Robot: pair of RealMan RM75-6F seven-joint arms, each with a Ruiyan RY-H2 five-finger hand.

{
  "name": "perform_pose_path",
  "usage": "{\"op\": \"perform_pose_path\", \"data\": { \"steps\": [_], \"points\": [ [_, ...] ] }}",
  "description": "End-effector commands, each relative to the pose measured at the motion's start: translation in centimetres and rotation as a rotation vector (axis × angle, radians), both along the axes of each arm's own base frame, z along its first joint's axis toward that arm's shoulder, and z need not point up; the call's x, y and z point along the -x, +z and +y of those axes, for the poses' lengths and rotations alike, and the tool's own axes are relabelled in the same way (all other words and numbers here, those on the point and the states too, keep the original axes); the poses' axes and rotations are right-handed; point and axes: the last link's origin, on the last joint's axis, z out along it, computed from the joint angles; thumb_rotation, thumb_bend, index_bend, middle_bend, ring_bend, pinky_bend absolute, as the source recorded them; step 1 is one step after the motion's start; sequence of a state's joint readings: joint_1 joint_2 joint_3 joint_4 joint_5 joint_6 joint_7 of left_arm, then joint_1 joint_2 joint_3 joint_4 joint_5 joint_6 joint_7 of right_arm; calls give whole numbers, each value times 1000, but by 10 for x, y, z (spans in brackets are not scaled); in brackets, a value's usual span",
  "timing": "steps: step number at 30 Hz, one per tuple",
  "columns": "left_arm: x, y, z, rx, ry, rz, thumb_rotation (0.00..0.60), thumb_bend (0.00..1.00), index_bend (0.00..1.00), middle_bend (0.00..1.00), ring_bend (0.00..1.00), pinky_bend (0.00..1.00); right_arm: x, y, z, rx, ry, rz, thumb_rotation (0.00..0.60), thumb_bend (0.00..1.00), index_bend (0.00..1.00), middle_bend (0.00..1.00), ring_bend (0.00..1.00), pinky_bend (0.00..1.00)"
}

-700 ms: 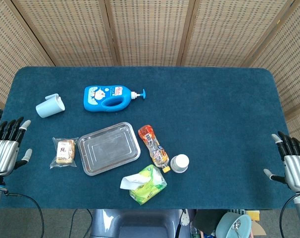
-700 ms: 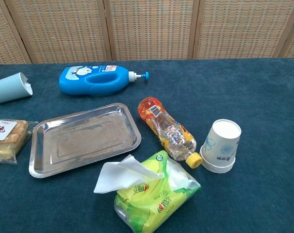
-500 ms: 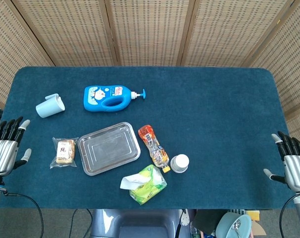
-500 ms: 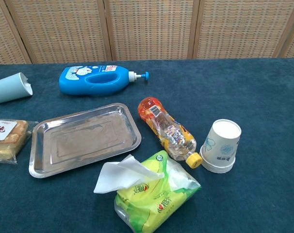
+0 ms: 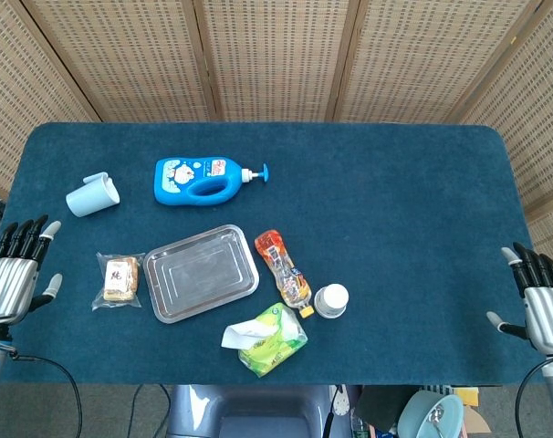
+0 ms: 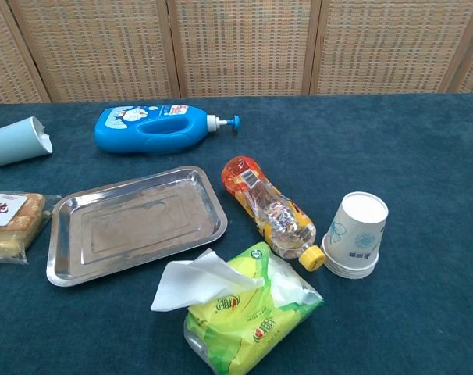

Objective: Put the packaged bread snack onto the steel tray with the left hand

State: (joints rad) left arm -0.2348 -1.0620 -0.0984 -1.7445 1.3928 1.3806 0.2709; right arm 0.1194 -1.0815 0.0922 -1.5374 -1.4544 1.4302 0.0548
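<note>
Only the head view shows the hands. The left hand [image 5: 12, 278] sits at the left edge of the worktop [image 5: 395, 210], fingers spread wide and holding nothing; the right hand [image 5: 541, 306] sits at the right edge, likewise spread and holding nothing. The chest view shows neither hand, but gives a closer look at the things.

The packaged bread snack [image 5: 119, 279] lies flat on the worktop just beside the steel tray's [image 5: 201, 272] left rim, near the left hand but apart from it. In the chest view the snack [image 6: 12, 225] is cut by the frame edge, and the tray [image 6: 135, 223] holds nothing.

The light blue cup [image 6: 18, 141] lies on its side; its inside cannot be seen. A stack of paper cups [image 6: 355, 234] stands upside down, touching the cap of a lying drink bottle [image 6: 269, 209]. A white tissue sticks out of the green tissue pack [image 6: 248, 316]. A blue pump bottle [image 6: 160, 129] lies beyond the tray.
</note>
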Motion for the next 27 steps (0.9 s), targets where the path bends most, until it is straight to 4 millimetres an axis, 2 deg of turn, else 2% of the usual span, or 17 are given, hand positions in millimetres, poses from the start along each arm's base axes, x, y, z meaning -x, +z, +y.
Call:
{"op": "perform_pose_path", "data": {
  "steps": [1, 6, 8, 16, 20, 23, 27],
  "points": [
    [-3, 1, 0, 1, 1, 4, 600, 408, 0, 0, 0, 0, 3, 0, 0, -1, -5, -4, 600, 181, 0, 0, 0, 0],
    [-2, -5, -2, 25, 12, -3, 600, 407, 0, 0, 0, 0, 5, 0, 0, -3, 0, -4, 600, 181, 0, 0, 0, 0],
    [4, -13, -2, 72, 44, -13, 600, 407, 0, 0, 0, 0, 5, -1, -1, -6, 3, -3, 600, 181, 0, 0, 0, 0],
    [16, -20, 6, 133, 123, -39, 600, 419, 0, 0, 0, 0, 8, -3, -2, -8, -2, -5, 600, 182, 0, 0, 0, 0],
    [20, -32, 12, 256, 212, -87, 600, 419, 0, 0, 0, 0, 13, -5, -6, -6, -3, -7, 600, 181, 0, 0, 0, 0],
    [21, -34, 16, 348, 267, -147, 600, 419, 0, 0, 0, 0, 15, -7, -8, -7, 3, -17, 600, 181, 0, 0, 0, 0],
    [24, -35, 22, 374, 290, -160, 600, 424, 0, 0, 0, 0, 19, -10, -11, -15, 10, -24, 600, 181, 0, 0, 0, 0]
  ]
}}
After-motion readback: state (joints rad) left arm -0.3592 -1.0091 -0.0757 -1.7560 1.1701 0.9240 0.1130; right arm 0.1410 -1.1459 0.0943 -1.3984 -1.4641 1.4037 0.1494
